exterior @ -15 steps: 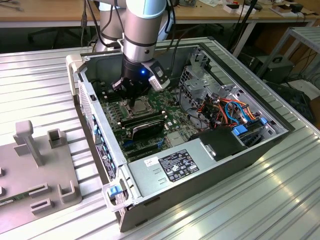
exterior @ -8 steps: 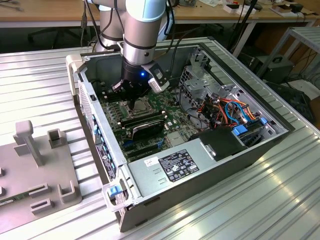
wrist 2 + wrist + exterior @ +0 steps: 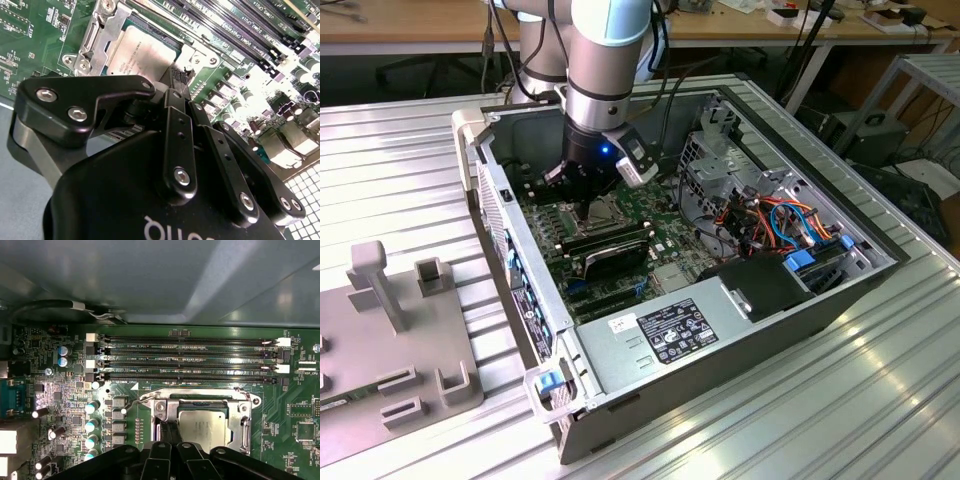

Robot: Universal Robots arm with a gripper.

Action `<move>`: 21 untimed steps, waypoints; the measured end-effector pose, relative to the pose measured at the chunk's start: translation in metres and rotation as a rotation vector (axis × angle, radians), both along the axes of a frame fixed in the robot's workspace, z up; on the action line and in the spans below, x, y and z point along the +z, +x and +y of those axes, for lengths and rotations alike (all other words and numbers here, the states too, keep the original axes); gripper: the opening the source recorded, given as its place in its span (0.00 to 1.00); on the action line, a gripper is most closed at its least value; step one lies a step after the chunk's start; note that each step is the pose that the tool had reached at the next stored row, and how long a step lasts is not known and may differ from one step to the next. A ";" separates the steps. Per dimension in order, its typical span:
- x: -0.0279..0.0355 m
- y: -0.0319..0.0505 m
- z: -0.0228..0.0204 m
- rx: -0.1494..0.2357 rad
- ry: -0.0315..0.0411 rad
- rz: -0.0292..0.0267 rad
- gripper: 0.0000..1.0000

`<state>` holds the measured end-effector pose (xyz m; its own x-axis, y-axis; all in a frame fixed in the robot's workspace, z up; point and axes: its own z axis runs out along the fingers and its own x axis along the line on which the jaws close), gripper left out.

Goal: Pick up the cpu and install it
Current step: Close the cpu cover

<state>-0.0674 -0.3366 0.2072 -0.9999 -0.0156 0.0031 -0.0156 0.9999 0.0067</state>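
In the exterior view the ribbed metal surface (image 3: 800, 400) is carrying an open computer case (image 3: 510, 250), with a grey fixture plate (image 3: 400, 340) lying at its 8 o'clock. The hand (image 3: 592, 205) is hanging inside, well clear of the case walls.

In the second wrist view the hand (image 3: 180, 75) is clenched on nothing, just beside the cpu (image 3: 145, 50), which is lying in the socket frame (image 3: 107, 37).

In the first wrist view memory slots (image 3: 185, 360) are running near the socket frame (image 3: 240, 410).

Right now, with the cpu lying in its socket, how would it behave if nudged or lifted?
The cpu looks thin, flat and metal-topped, so probably stiff and light. Its smooth top may be slippery. Lying flat within the socket frame, it likely won't roll or tip.
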 end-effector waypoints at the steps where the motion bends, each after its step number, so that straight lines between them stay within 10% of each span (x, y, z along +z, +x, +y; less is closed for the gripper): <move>1: -0.0002 0.0000 0.0000 0.000 0.0002 -0.0001 0.11; 21: -0.0022 0.0001 0.0002 0.000 0.0012 -0.0008 0.11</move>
